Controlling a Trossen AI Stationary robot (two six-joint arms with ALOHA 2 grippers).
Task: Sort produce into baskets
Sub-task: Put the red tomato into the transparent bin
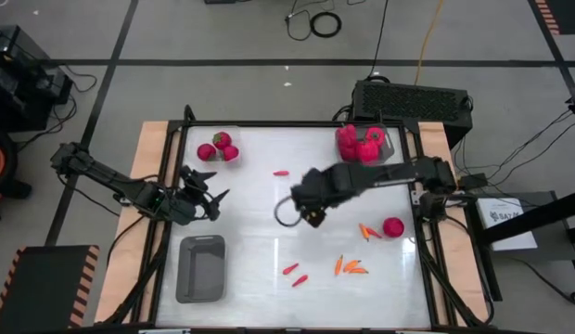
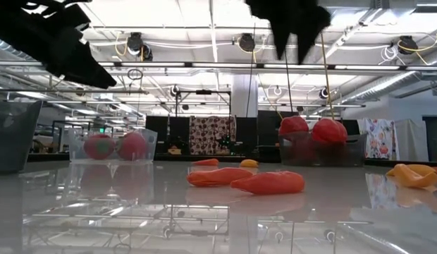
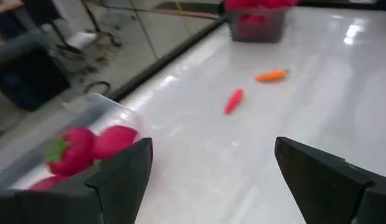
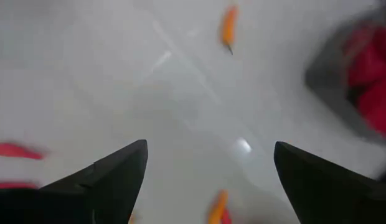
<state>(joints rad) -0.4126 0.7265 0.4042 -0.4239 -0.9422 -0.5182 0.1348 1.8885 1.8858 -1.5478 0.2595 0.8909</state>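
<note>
Produce, sorted and loose, on a white table [image 1: 250, 223]. Far left corner: clear basket [image 1: 216, 146] holding three round red fruits [image 1: 220, 147]. Near left corner: grey basket [image 1: 200, 268]. Left gripper [image 1: 210, 198], fingers spread and holding nothing, at the left edge between the two. Centre: right gripper [image 1: 303, 210], fingers spread and holding nothing, above bare table. Far right corner: grey basket [image 1: 371, 142] with red peppers [image 1: 360, 144]. Loose: one red chilli [image 1: 281, 173] far centre; red and orange chillies [image 1: 348, 267] toward the near edge; one round fruit [image 1: 392, 227] by the right edge.

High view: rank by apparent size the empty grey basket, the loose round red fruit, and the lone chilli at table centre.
1. Empty grey basket, clearly largest.
2. Loose round red fruit near the right edge.
3. Lone red chilli, a thin sliver.

The overhead camera sees all three lying on the table, so the order is safe.
</note>
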